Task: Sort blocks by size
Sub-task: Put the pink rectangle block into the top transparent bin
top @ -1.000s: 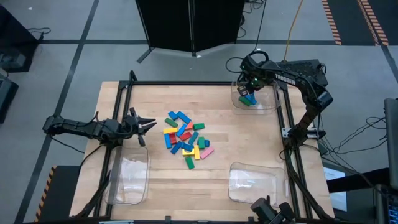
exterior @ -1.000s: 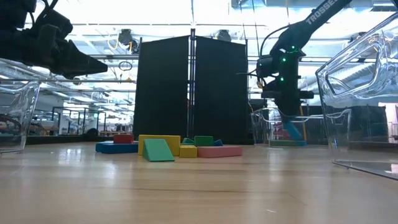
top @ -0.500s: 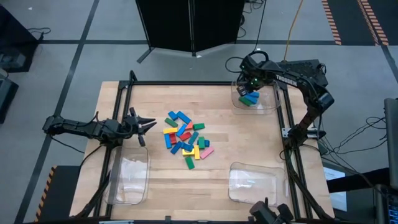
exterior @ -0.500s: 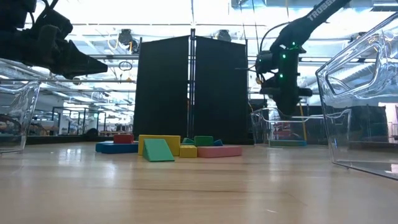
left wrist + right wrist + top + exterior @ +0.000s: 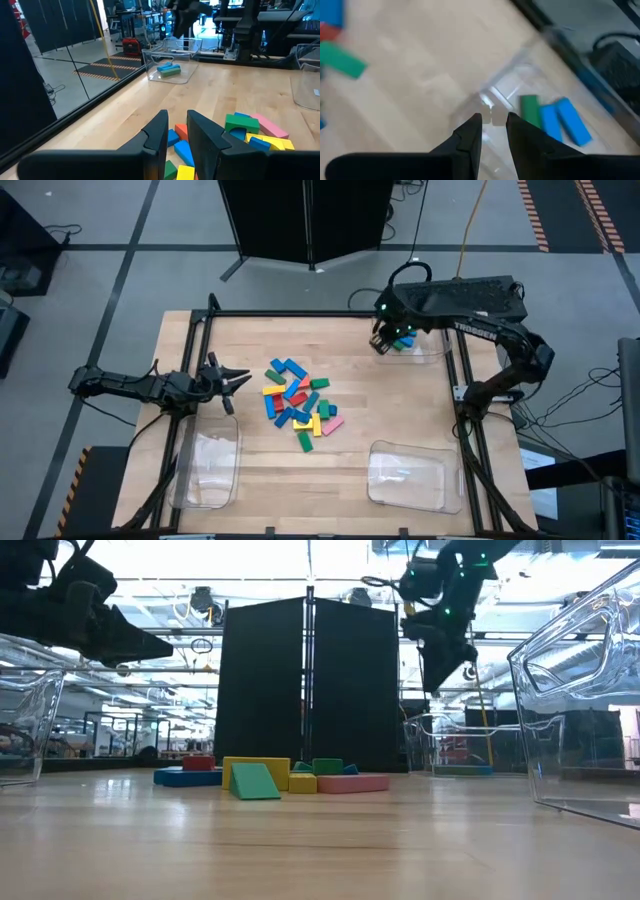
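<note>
Blocks (image 5: 299, 404): small, flat-faced rectangular bricks in blue, green, red, yellow and pink, piled loosely on the pale wood-grain table (image 5: 400, 405). One green piece facing the low camera looks like a wedge (image 5: 254, 781).

Trays are clear, glossy plastic with rounded corners. The far tray (image 5: 425, 345) holds one green and two blue bricks (image 5: 551, 119) lying side by side.

My right gripper (image 5: 380, 344) sits above the inner corner of that tray. The three bricks are just beyond my fingertips (image 5: 474, 121), lower down and not touching. Fingers are nearly together with a thin gap, nothing between them. The main pile is well apart, toward table centre. The arm reaches in from the right edge, folded at the elbow, gripper raised clear of the tray rim in the low view.

My left gripper (image 5: 238, 378) waits at the left side, arm stretched level, pointing at the pile just ahead. Its fingers (image 5: 159, 131) are a narrow gap apart, holding nothing.
</note>
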Robot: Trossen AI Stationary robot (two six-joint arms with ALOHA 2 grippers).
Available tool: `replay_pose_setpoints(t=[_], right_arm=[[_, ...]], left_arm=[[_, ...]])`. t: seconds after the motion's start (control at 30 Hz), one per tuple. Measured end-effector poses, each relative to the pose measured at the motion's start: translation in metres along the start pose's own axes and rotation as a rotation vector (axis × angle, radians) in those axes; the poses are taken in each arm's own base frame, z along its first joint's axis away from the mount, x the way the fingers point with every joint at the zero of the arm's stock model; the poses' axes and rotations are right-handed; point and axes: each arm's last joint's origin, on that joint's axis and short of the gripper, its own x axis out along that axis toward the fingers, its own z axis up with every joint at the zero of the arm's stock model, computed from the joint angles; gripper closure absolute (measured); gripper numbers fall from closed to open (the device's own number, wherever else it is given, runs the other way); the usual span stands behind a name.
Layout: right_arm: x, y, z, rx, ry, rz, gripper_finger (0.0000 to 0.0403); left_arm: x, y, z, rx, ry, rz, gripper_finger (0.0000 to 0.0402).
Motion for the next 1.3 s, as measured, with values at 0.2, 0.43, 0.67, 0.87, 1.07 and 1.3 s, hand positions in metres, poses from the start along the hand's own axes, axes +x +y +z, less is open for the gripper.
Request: replay_pose_setpoints(t=[0.2,0.43,0.67,0.87,1.07,1.3], right_arm=[[-0.004,0.044,0.000,-0.220,-0.099,0.080,0.0316],[-0.014,0.092,0.000,-0.453,-0.272,0.263,0.0316],[0.003,0.134,-0.013,-0.594,-0.234,0.319,0.0316],[0.031,0.165,-0.028,-0.811,-0.175,0.327,0.0316],[0.053,0.190,-0.041,-0.944,-0.158,0.344,0.0316],[0.077,0.210,-0.059,-1.037,-0.083,0.376,0.0308]], left_arm=[[0.000,0.000,0.000,-0.001,0.000,0.000,0.0326],[0.000,0.000,0.000,0.000,0.001,0.000,0.0326],[0.000,0.000,0.000,0.000,0.001,-0.001,0.0326],[0.000,0.000,-0.001,0.003,0.006,-0.001,0.0326],[0.000,0.000,-0.001,0.003,0.006,-0.001,0.0326],[0.000,0.000,-0.001,0.003,0.007,-0.002,0.0326]])
